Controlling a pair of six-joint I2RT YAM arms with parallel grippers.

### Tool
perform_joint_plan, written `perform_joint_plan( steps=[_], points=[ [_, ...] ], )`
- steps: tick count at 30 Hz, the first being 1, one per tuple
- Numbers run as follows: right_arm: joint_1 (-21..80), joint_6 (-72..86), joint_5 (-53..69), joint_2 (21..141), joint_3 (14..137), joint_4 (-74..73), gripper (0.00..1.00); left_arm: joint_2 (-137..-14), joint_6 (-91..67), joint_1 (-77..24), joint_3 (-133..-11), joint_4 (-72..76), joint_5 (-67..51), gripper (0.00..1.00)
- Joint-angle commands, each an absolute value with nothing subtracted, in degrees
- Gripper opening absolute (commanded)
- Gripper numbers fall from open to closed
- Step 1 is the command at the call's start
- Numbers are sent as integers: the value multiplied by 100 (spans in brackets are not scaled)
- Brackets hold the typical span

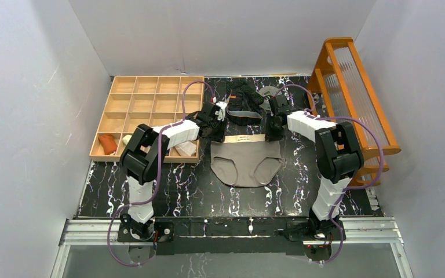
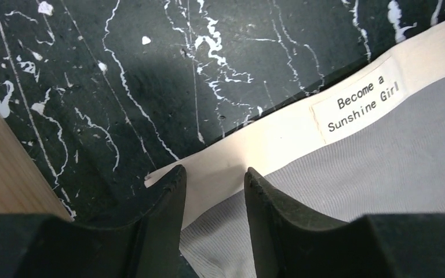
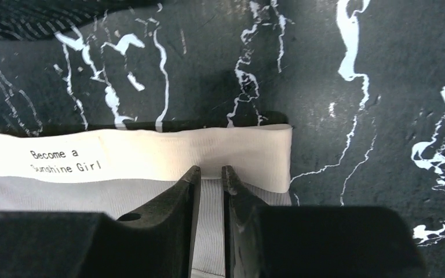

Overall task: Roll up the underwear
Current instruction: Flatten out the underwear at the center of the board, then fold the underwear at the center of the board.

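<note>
My left claw (image 2: pixel 211 174) stood spread astride the left end of the pale waistband (image 2: pixel 266 145), gripping nothing. The beige-grey underwear (image 1: pixel 246 165) lay flat and open at the middle of the table (image 1: pixel 168 185), with no turn rolled yet. My right claw (image 3: pixel 211 171), fingers almost together, sat on the waistband's right end; whether it pinched cloth I could not tell. The black striped underwear (image 1: pixel 244 101) lay unrolled just beyond. By my judgement, all the rolling remained.
</note>
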State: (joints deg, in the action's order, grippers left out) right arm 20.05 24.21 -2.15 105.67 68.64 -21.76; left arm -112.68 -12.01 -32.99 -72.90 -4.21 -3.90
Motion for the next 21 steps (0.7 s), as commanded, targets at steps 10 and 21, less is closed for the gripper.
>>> perform_joint_plan(
  steps=[10,21],
  points=[
    [1980,2279,-384,9924,7168,-2544,31,-10747,-1491,-3226,-7161,-79,-1332,46],
    [1978,2766,-290,9149,5555,-2436,30,-9731,-1959,-3234,-5487,490,-1859,47]
  ],
)
